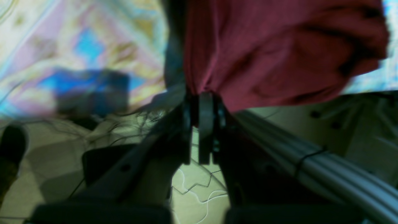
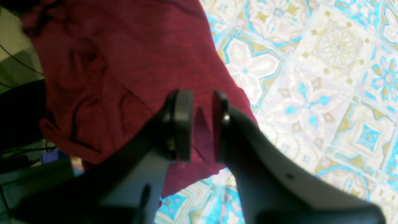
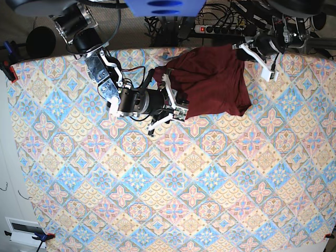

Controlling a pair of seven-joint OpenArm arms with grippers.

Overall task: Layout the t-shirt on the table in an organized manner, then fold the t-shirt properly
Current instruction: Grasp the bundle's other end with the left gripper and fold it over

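Observation:
The dark maroon t-shirt (image 3: 215, 84) lies rumpled at the far edge of the patterned table (image 3: 157, 199), right of centre. My left gripper (image 3: 240, 48) holds its far right corner. In the left wrist view the jaws of this gripper (image 1: 203, 96) are shut on a bunched bit of the cloth (image 1: 279, 56), which hangs from them. My right gripper (image 3: 181, 109) is at the shirt's near left edge. In the right wrist view its fingers (image 2: 183, 124) stand a little apart with nothing between them, over the table (image 2: 311, 77).
A power strip and cables (image 3: 226, 29) lie just beyond the table's far edge. A clamp (image 3: 8, 68) grips the far left corner. In the left wrist view the table edge, the floor with wires (image 1: 192, 186) and a grey rail (image 1: 326, 168) show below the hanging cloth.

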